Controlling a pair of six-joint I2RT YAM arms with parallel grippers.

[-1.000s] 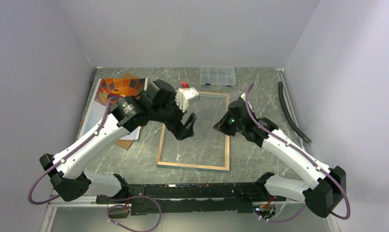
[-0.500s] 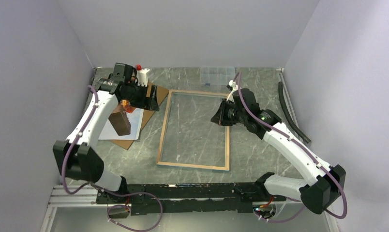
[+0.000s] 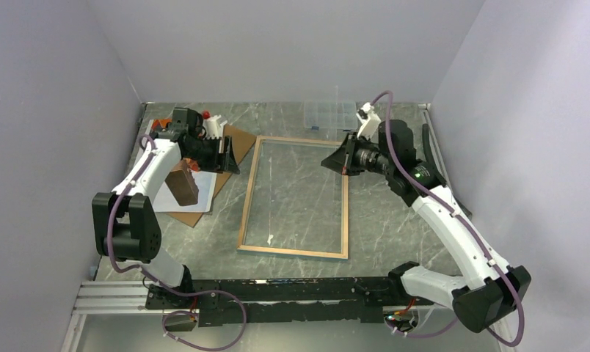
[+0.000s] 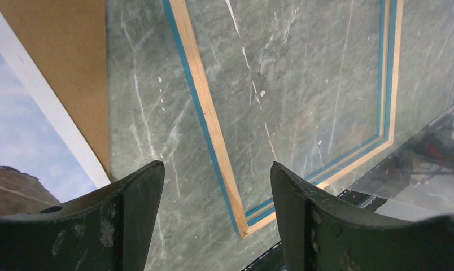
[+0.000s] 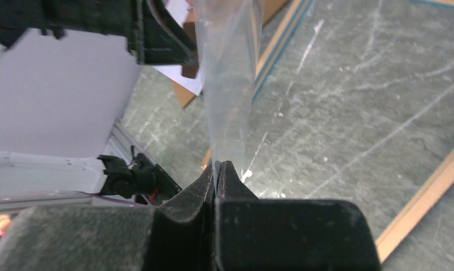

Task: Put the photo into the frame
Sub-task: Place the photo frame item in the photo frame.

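Observation:
The frame (image 3: 246, 213) lies flat mid-table with its tan rear side up; its blue edge shows in the left wrist view (image 4: 205, 113). The photo (image 3: 167, 196) lies at the left on the brown backing board (image 3: 237, 139), mostly hidden by my left arm; its blue sky and white border show in the left wrist view (image 4: 21, 141). My left gripper (image 3: 230, 155) is open and empty over the board's right edge, beside the frame (image 4: 216, 169). My right gripper (image 3: 336, 163) is shut on a thin clear pane (image 5: 227, 84), held raised above the frame's far right part (image 5: 218, 165).
A clear compartment box (image 3: 329, 114) stands at the back. A curved black strip (image 3: 439, 169) lies along the right wall. A dark brown block (image 3: 182, 183) rests on the photo. A white, red-capped object (image 3: 213, 121) sits by the left wrist.
My left arm has swung from over the frame back to the left, above the photo and board. My right gripper has risen and moved toward the back with the clear pane.

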